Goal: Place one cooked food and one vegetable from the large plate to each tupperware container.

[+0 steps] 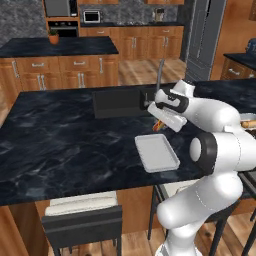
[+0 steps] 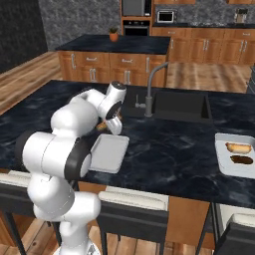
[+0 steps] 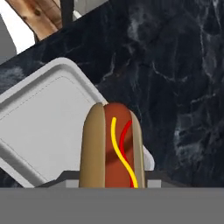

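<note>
The gripper [image 3: 111,183] pinches a hot dog [image 3: 112,146] striped with mustard and ketchup, held just above the far edge of the near tupperware container [image 1: 156,153]. The other container [image 2: 235,155], well apart on the counter [image 2: 169,144], holds a second hot dog [image 2: 238,148] and a dark item. No writing is readable.

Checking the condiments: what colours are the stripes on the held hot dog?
Yellow and red stripes on the tan-bunned hot dog, clearest in the hand view.

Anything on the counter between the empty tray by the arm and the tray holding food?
Nothing: in the right base view, bare dark counter runs from the empty tray to the tray with food.
</note>
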